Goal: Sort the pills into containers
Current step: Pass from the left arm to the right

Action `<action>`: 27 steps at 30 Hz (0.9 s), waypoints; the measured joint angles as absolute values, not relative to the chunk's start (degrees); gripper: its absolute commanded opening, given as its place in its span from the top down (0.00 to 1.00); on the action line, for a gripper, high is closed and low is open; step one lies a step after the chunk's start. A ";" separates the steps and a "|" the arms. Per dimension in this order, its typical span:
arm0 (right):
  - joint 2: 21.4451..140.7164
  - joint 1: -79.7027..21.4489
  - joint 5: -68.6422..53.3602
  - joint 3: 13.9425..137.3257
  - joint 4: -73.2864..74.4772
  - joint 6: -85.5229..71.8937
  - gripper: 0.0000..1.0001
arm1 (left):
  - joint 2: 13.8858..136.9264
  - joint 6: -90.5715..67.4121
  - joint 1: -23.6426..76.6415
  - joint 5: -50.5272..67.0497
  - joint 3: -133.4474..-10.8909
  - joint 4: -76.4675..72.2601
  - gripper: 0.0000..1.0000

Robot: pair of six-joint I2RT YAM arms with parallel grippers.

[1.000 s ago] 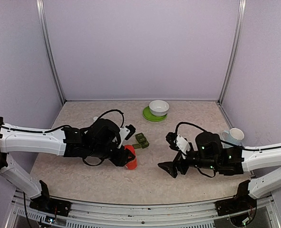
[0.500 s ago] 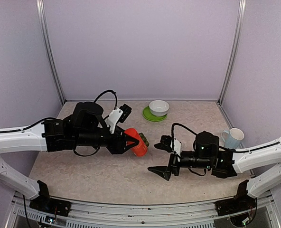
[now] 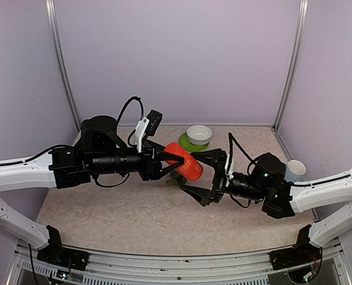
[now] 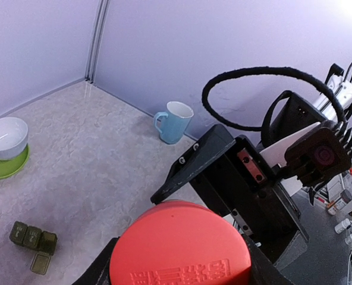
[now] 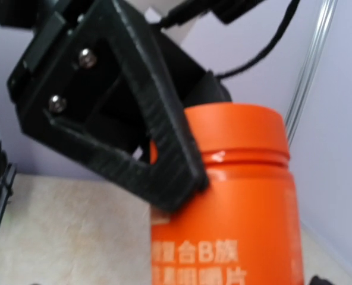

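Left gripper (image 3: 171,164) clamps the red bottle (image 3: 186,168) in the air. Right gripper (image 3: 203,174) is spread wide just beside the bottle's far end. Containers (image 4: 32,237) sit on the surface (image 3: 134,214) below both grippers, apart from them.

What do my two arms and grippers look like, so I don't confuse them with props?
The left arm and right arm have white link shells and black joint housings. A black cable loops over each wrist, beside a white camera bracket. The left gripper and right gripper are black, with angular, wedge-shaped fingers fixed by silver screws.
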State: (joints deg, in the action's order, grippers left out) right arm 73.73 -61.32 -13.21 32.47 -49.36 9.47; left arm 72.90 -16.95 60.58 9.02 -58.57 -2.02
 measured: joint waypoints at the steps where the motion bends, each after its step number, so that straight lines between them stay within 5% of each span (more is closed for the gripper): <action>1: 73.95 -61.30 -13.19 32.69 -50.33 9.82 0.06 | 72.97 -17.39 60.58 9.47 -58.57 -3.05 0.67; 15: 76.40 -61.25 -10.33 33.80 -56.21 12.84 0.27 | 75.11 -19.75 60.62 12.80 -59.31 -8.38 0.67; 24: 77.01 -60.95 -8.82 33.80 -58.33 14.17 0.63 | 75.11 -20.23 60.80 13.10 -59.68 -8.71 0.65; 27: 77.12 -60.95 -8.80 33.80 -58.63 14.15 0.66 | 75.11 -20.36 60.80 13.06 -59.75 -8.73 0.57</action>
